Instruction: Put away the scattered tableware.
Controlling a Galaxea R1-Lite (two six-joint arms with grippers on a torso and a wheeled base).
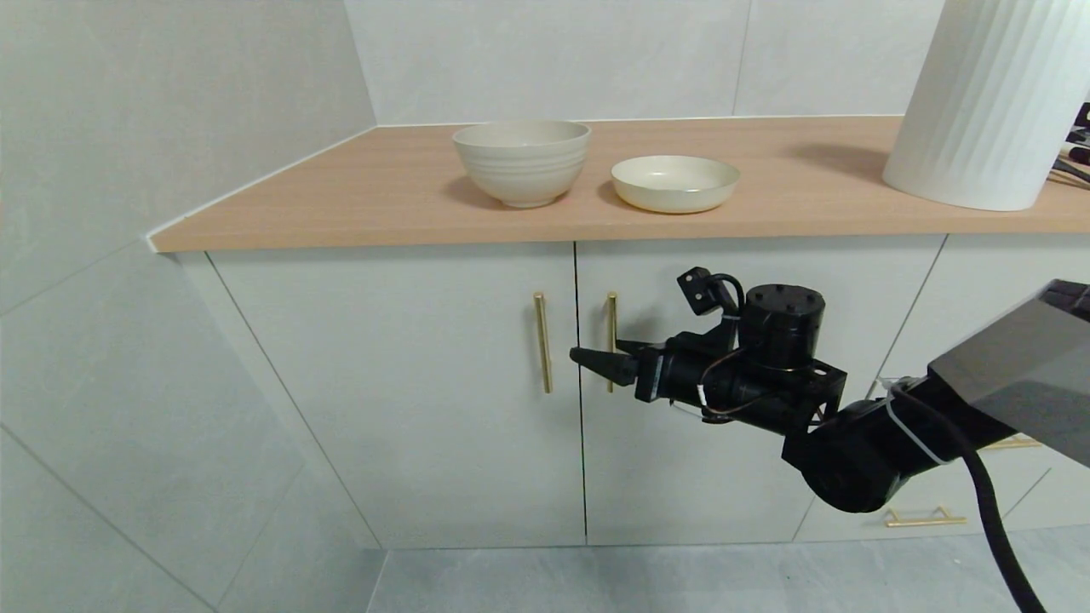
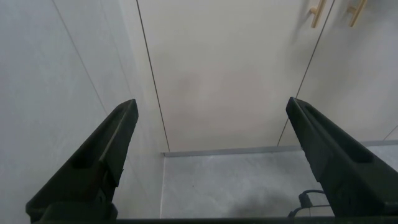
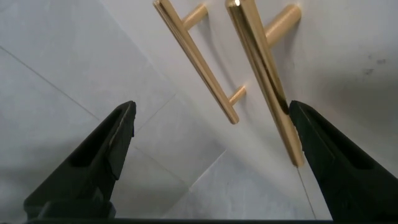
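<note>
A cream bowl (image 1: 521,162) and a shallow cream dish (image 1: 675,182) stand side by side on the wooden countertop (image 1: 341,204). Below them are two white cabinet doors with vertical gold handles, the left-door handle (image 1: 542,342) and the right-door handle (image 1: 611,340). My right gripper (image 1: 596,351) is open at handle height, right in front of the right-door handle. In the right wrist view both handles lie between the spread fingers of my right gripper (image 3: 211,112), with the nearer handle (image 3: 264,81) close to one finger. My left gripper (image 2: 211,155) is open and empty, low before the left door.
A tall white ribbed container (image 1: 988,102) stands on the counter at the right. Tiled wall closes the left side. Drawers with gold pulls (image 1: 924,517) are at the lower right. Grey floor (image 1: 681,579) runs below the cabinets.
</note>
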